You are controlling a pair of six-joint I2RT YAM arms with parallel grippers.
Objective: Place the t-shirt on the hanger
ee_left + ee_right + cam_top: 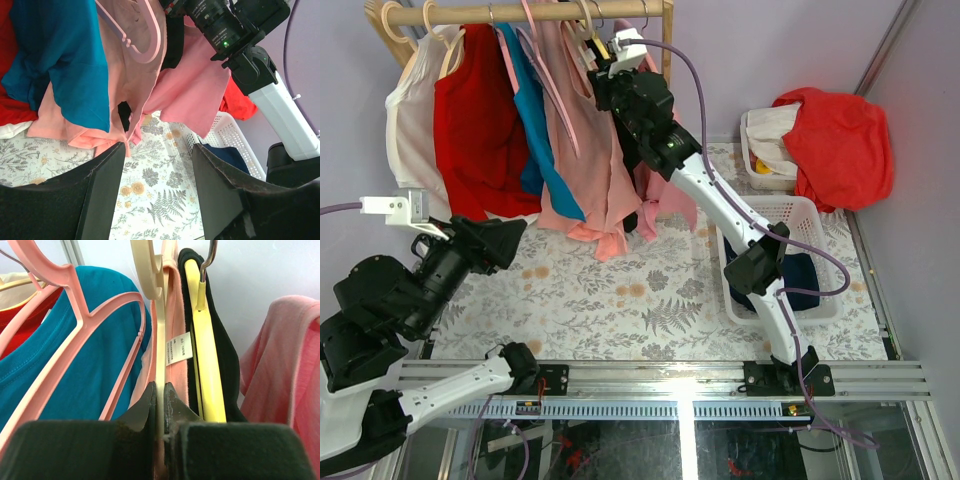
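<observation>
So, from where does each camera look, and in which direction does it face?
Top external: high behind the bases, looking down on the floral-patterned table and wooden rail; both arms show.
Left wrist: high over the table, facing hanging clothes and the right arm; its open left gripper frames the bottom.
Right wrist: among the hangers, facing along the pale cream wood-look hanger that the right gripper pinches, salmon soft-cloth t-shirt against it.
Both wrist views share the teal shirt and thin pink hanger.
</observation>
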